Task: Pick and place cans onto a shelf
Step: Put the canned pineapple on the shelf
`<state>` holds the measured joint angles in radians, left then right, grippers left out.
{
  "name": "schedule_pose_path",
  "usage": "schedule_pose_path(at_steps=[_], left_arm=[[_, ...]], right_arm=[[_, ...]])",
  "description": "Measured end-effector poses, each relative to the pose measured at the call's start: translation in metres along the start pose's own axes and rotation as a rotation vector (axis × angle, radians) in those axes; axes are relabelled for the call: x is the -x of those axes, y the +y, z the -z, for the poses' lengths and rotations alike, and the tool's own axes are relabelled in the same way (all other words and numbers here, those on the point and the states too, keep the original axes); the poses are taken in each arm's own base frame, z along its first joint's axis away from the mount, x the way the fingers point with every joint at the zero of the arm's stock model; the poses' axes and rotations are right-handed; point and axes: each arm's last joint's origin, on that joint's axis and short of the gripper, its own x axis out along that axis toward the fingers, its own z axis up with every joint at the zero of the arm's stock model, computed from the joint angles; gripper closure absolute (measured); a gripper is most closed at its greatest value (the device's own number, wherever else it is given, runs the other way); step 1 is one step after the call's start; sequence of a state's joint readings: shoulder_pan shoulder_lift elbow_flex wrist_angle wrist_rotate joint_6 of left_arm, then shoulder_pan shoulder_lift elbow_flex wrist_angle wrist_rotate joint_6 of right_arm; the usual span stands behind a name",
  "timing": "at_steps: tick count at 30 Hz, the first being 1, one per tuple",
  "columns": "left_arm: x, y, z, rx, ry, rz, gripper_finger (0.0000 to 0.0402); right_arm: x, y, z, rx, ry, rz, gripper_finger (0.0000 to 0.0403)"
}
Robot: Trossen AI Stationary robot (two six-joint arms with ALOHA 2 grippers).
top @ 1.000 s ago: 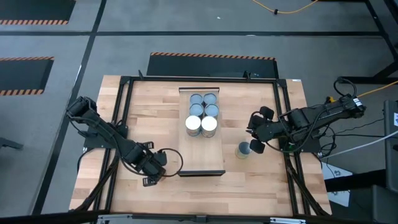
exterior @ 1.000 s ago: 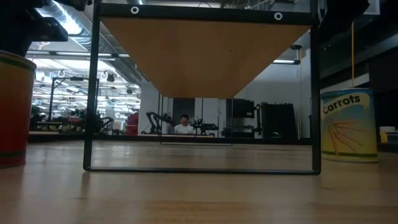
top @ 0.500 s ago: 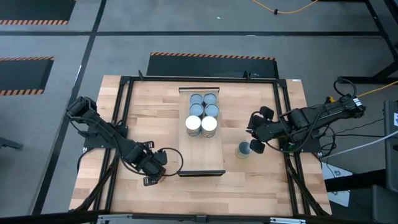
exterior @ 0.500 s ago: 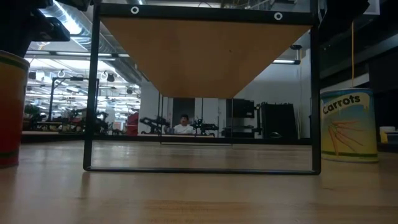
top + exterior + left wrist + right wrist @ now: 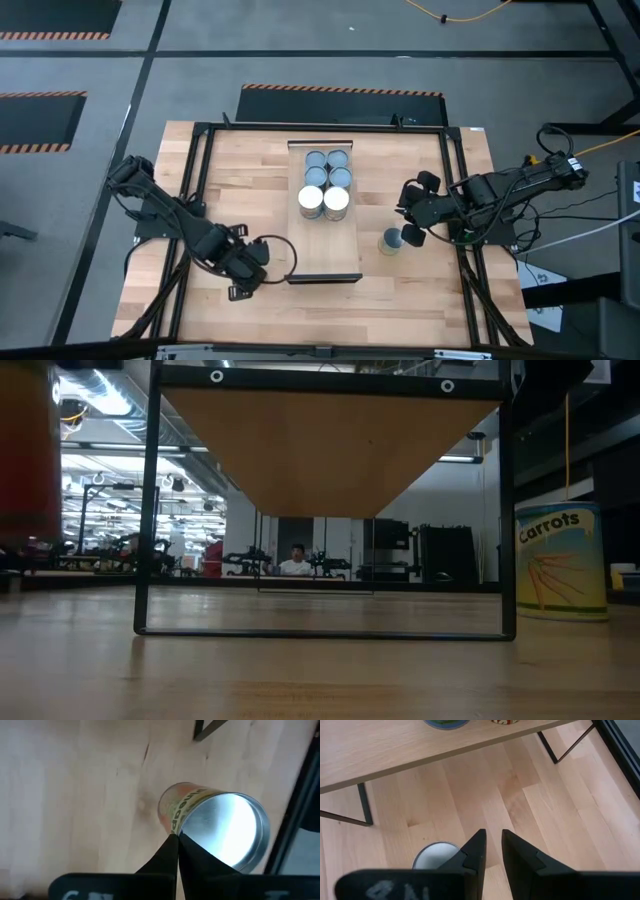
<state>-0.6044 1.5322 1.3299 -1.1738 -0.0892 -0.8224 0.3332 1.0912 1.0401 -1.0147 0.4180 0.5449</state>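
Observation:
The shelf point(image 5: 323, 262) is a pale board raised on a dark frame, and in the low view I see it from below point(image 5: 320, 450). Several cans point(image 5: 327, 182) stand on its far half. My left gripper point(image 5: 248, 268), near the shelf's near left corner, is shut on a can with an orange-green label point(image 5: 175, 807) and a shiny top point(image 5: 225, 832). My right gripper point(image 5: 490, 847) hovers open, to the right of the shelf, above a white-topped can point(image 5: 436, 857), the "Carrots" can point(image 5: 560, 560), which stands on the table. My left gripper pinches the can's rim point(image 5: 176, 834) between its two fingertips, one finger on the labelled wall and one over the shiny top. The fingers come from above, pointing steeply down. The can hangs tilted below them, clear of the table point(image 5: 25, 450).
The shelf's dark legs point(image 5: 148, 510) stand on the table, with open space under the board. The near half of the shelf is bare wood. A black frame point(image 5: 195, 190) runs along the table's sides. A person point(image 5: 295, 560) sits far behind in the room.
My left gripper has gone up, taking the labelled can with it. The can stood on the table a second ago and now hangs clear of it.

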Motion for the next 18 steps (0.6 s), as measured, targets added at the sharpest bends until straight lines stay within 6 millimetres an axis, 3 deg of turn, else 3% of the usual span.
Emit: schedule_pose_path(at_steps=[9,18], left_arm=[[0.065,0.001,-0.015,0.007,-0.040,0.079,0.0401],[0.134,0.023,-0.038,0.043,-0.191,0.194,0.0401]], right_arm=[[0.000,0.000,0.000,0.000,0.000,0.000,0.0337],[0.000,0.000,0.000,0.000,0.000,0.000,0.0337]])
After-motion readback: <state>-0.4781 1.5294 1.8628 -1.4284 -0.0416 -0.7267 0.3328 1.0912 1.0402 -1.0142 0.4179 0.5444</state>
